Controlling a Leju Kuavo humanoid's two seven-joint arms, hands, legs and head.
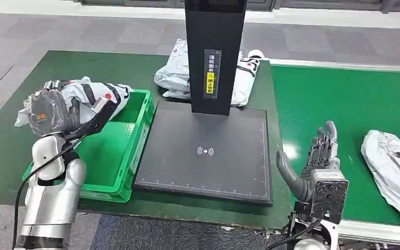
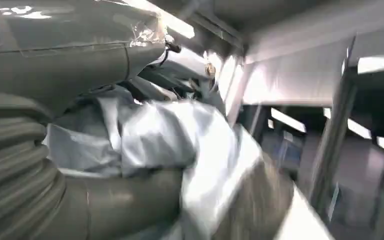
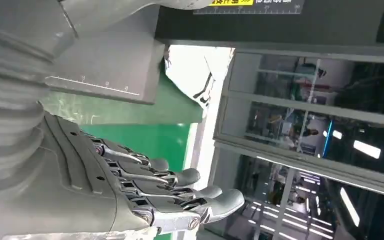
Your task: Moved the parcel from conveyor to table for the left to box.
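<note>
Head view: left robot hand grips parcel over crate

Head view shows the left robot hand (image 1: pixel 49 112) raised above the far left corner of the crate (image 1: pixel 135 143), its fingers wrapped round a parcel (image 1: pixel 91 96). The parcel is a crumpled white-grey plastic mailer with black and red markings; it hangs over the crate's left rim, clear of the floor of the crate. In the left wrist view the parcel (image 2: pixel 170 145) is a blurred silvery mass against the thumb, and its print cannot be read.

The right robot hand (image 1: pixel 320 156) stands upright over the counter's (image 1: pixel 15 156) right edge, fingers straight and together, holding nothing. The right wrist view shows those fingers (image 3: pixel 180 192) close together.

Between the hands lies a dark scanner pad (image 1: pixel 205 151) with a white wireless symbol and ruler marks along its edges. Its black post (image 1: pixel 213 52) carries a yellow label with Chinese writing too small to read, and is cut off at the top.

Behind the post lies a second mailer (image 1: pixel 174 75), partly hidden. A third mailer (image 1: pixel 393 169) lies on the green conveyor (image 1: pixel 344 99), cut off at the right.
</note>
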